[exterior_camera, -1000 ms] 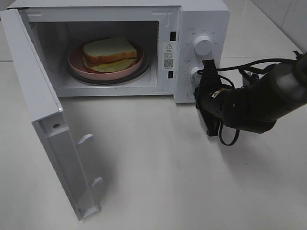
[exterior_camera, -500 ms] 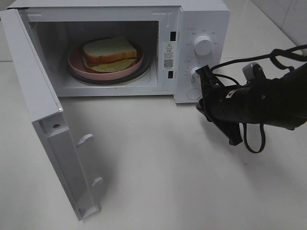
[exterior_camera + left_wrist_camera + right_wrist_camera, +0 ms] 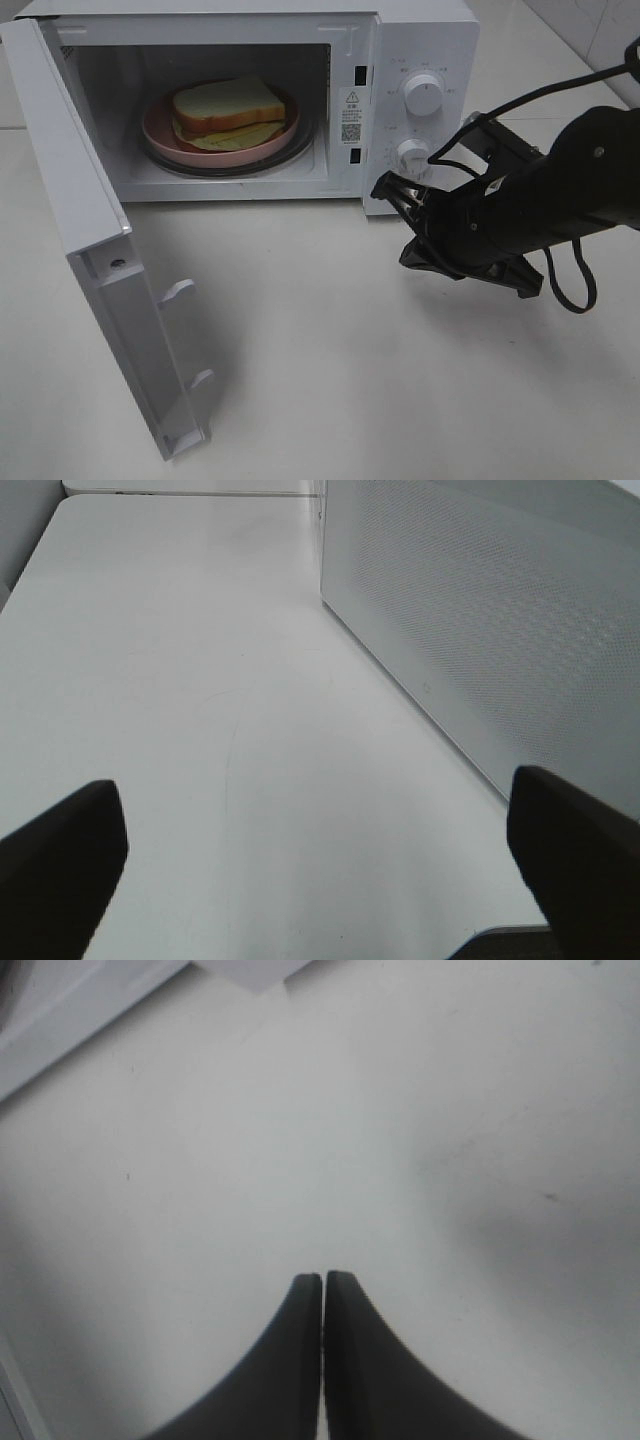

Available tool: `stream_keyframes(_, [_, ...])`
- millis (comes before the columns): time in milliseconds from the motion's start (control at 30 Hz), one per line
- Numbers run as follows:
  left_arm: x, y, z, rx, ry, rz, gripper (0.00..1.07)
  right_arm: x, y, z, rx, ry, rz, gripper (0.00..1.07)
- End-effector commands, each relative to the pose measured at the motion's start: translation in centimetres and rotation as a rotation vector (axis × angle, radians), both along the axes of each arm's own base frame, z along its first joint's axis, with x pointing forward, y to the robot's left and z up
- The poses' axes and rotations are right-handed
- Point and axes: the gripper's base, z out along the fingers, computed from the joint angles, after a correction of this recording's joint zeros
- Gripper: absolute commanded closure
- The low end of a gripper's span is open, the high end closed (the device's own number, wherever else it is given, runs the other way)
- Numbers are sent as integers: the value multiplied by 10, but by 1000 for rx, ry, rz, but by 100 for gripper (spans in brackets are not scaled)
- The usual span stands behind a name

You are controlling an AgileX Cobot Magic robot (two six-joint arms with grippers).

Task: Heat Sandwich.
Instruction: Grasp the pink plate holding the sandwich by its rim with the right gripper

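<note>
Nothing is reading clearly as a word or a number. The microwave (image 3: 440,40) is carrying a small white sticker (image 3: 351,100) on its front frame, at three o'clock of the cavity opening. The sticker is showing a warning triangle above print too small to read. A QR code (image 3: 351,131) is sitting at six o'clock of the sticker. Tiny grey marks are ringing the upper knob (image 3: 423,95) and the lower knob (image 3: 412,157), all illegible.
</note>
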Motion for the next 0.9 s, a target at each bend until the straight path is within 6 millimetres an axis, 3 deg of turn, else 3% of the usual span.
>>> stream_keyframes(33, [-1, 0, 0, 1, -12, 7, 9, -1, 4, 8, -54, 38, 138, 102])
stream_keyframes(533, [-1, 0, 0, 1, -12, 7, 9, 4, 4, 43, -354, 187, 572, 100])
stream_keyframes(900, [-1, 0, 0, 1, -12, 7, 9, 2, 7, 69, -527, 89, 1304, 98])
